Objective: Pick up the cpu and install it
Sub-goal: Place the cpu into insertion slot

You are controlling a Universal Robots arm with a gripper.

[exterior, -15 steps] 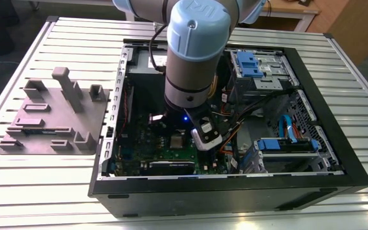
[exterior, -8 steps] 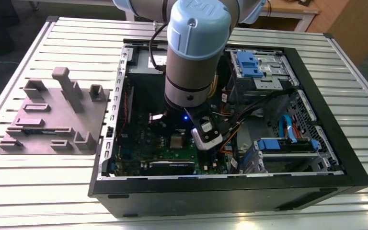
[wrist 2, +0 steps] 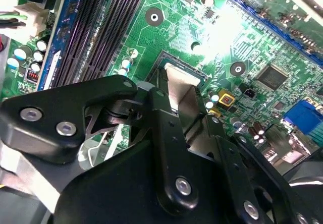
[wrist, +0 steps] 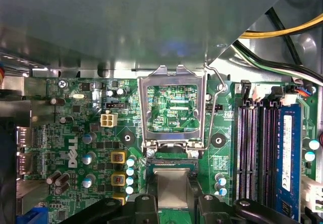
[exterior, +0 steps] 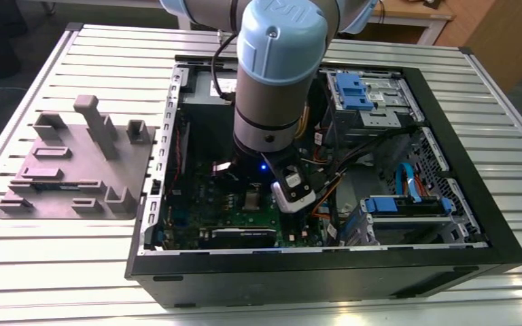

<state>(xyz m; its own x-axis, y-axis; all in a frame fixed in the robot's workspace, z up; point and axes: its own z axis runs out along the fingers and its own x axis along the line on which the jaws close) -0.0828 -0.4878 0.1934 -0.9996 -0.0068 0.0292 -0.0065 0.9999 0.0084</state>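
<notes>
**Cpu at the socket, seating not yet finished**

We judge the task to be well past its halfway mark. The pick-up is done. The arm [exterior: 274, 75] reaches down into the open computer case [exterior: 334, 278] on the table [exterior: 62, 272]. The grey moulded tray [exterior: 71, 170] lies well apart from it, on the exterior view's left.

In the first wrist view the cpu [wrist: 173, 183] shows as a flat silver square directly over the dark socket [wrist: 171, 162] on the green motherboard [wrist: 75, 133]. The hinged metal load plate [wrist: 171, 108] stands swung open just beyond the socket, and its lever wire is raised beside it.

The pincer [wrist: 174, 201] is drawn narrow, with one black finger on each side of the cpu and the pads against two opposite edges, so it appears to be holding the chip. In the second wrist view the cpu [wrist 2: 180, 77] sits between the tips of the pincer [wrist 2: 189, 113], at the socket's rim.

We cannot tell whether the chip is fully down in its seat or a little above it. The release and the closing of the load plate are not yet done.
</notes>
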